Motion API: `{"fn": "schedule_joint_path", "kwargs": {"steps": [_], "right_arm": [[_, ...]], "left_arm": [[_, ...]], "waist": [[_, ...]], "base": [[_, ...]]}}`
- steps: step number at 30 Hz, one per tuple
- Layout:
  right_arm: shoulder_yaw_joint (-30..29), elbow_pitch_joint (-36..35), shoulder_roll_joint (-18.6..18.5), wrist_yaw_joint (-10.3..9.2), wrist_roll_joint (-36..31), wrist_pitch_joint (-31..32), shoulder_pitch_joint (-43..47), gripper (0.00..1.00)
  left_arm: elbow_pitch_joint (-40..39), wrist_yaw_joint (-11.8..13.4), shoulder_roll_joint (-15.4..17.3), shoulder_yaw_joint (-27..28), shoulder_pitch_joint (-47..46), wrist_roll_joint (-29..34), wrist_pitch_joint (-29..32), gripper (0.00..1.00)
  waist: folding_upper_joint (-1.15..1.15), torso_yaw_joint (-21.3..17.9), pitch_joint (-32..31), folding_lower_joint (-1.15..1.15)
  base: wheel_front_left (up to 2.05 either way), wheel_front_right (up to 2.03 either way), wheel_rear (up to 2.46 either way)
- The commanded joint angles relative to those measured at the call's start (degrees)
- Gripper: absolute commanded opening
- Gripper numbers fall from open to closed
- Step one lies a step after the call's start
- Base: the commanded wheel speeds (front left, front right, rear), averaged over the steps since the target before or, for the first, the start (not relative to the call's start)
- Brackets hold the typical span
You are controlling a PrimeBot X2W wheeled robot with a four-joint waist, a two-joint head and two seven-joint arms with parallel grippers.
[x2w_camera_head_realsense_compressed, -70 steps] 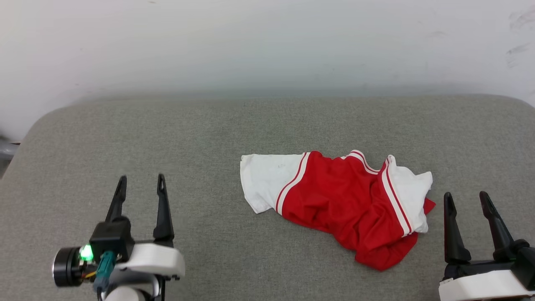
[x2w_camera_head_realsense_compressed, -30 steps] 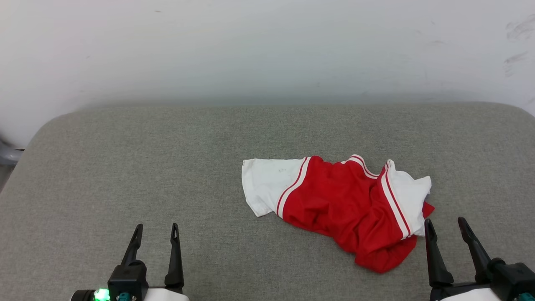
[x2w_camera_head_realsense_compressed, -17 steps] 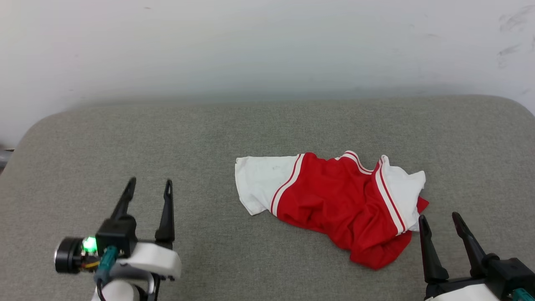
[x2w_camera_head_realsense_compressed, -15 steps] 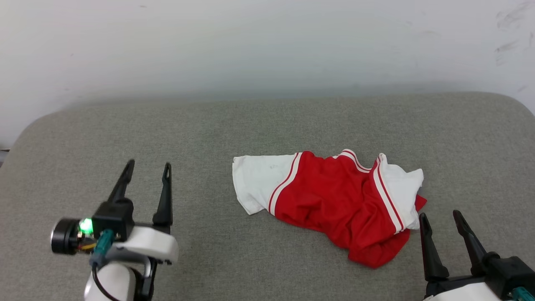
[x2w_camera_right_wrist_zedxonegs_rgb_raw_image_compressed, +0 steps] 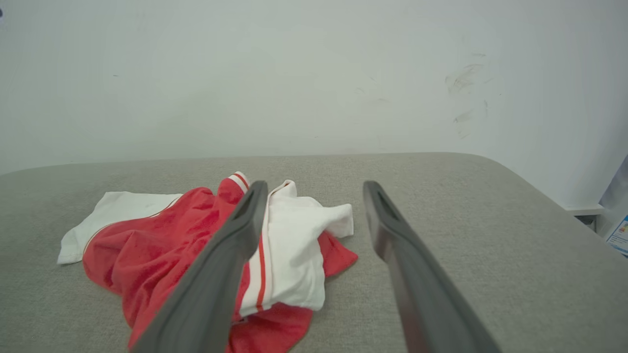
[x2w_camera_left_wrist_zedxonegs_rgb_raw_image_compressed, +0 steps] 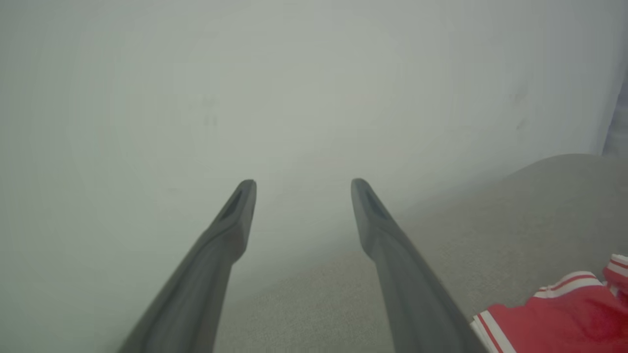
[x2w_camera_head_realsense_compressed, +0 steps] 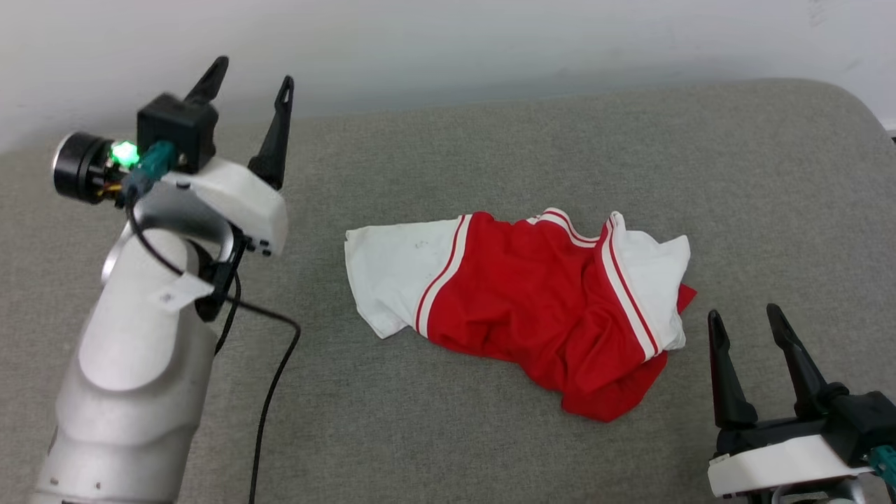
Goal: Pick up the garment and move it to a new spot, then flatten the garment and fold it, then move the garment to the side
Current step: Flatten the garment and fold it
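1. The T-shirt [x2w_camera_head_realsense_compressed: 532, 301] lies crumpled and ungrasped on the grey cushion [x2w_camera_head_realsense_compressed: 434, 434], between the two grippers. One white sleeve [x2w_camera_head_realsense_compressed: 392, 273] is spread flat on the side towards the left arm. The other sleeve [x2w_camera_head_realsense_compressed: 647, 280] is bunched over the red body.
2. The left gripper [x2w_camera_head_realsense_compressed: 250, 72] is raised well to the left of the T-shirt and beyond it. Its fingers are spread apart with nothing between them and point at the wall [x2w_camera_head_realsense_compressed: 448, 35].
3. The right gripper [x2w_camera_head_realsense_compressed: 743, 315] sits just right of the T-shirt, on its near side, close to the bunched sleeve. Its fingers are also spread and empty, and it appears not to touch the cloth.
4. My reading is that the first step, the pick-up, is in hand and no grasp has been made.
5. The next move likely calls for each gripper to come down on the T-shirt's nearest part and pinch a ridge of fabric. The bunched right side offers easy folds. The flat sleeve lies thin on the cushion and may be harder to catch.
6. Left of the T-shirt there is broad bare cushion, good room for a new spot and for spreading.
7. Right of the T-shirt and beyond it, the cushion rounds off at a corner, and the wall stands close behind, so room there is tighter.
8. The left arm's black cable [x2w_camera_head_realsense_compressed: 273, 378] trails over the cushion left of the T-shirt and could snag cloth dragged that way.
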Motion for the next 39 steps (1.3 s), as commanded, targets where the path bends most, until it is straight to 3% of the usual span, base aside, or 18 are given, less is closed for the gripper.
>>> {"fn": "schedule_joint_path", "kwargs": {"steps": [1,13,18,24,32,33,34,37,39], "right_arm": [[0.00,-0.18,0.07,-0.04,0.43,-0.12,-0.88,1.00],[0.50,-0.49,0.08,-0.04,1.18,-0.12,-4.33,1.00],[0.83,-0.50,0.08,-0.04,1.44,-0.12,-5.91,1.00],[1.11,-0.50,0.08,-0.04,1.96,-0.12,-7.67,1.00],[1.37,-0.29,0.08,-0.04,2.48,-0.12,-8.42,1.00],[1.28,-0.29,0.08,-0.04,2.49,-0.12,-8.39,1.00],[1.14,-0.29,0.08,-0.04,2.46,-0.12,-8.28,1.00],[0.83,-0.15,0.08,-0.04,2.33,-0.12,-7.81,1.00],[1.02,-0.03,0.08,-0.04,2.24,-0.12,-7.60,1.00]], "left_arm": [[1.10,-0.23,0.30,-1.06,-1.71,-0.75,1.93,1.00],[10.88,-0.32,6.32,-23.03,-16.69,-19.93,35.69,1.00],[12.21,-0.33,8.41,-29.73,-19.47,-28.49,46.53,1.00],[14.51,-0.33,11.03,-36.06,-20.88,-33.61,51.91,1.00],[18.20,-0.35,11.66,-42.46,-18.56,-37.58,53.05,1.00],[18.14,-0.35,11.90,-43.14,-18.41,-37.81,52.55,0.45],[18.01,-0.35,12.06,-43.74,-18.44,-38.17,51.89,0.00],[17.13,-0.34,12.87,-44.29,-19.11,-38.38,47.35,0.00],[16.81,-0.33,13.06,-41.41,-19.70,-40.57,42.21,0.00]], "waist": [[0.00,-0.96,1.47,-0.01],[0.00,-3.86,7.21,-0.01],[0.00,-5.10,9.53,-0.01],[0.00,-6.43,11.71,-0.01],[0.00,-7.48,12.99,-0.01],[0.00,-7.45,12.99,-0.01],[0.00,-7.37,12.96,-0.01],[0.00,-6.93,12.48,-0.01],[0.00,-6.68,11.88,-0.01]], "base": [[0.00,0.00,0.00],[0.00,0.00,0.00],[0.00,0.00,0.00],[0.00,0.00,0.00],[0.00,0.00,0.00],[0.00,0.00,0.00],[0.00,0.00,0.00],[0.00,0.00,0.00],[0.00,0.00,0.00]]}}
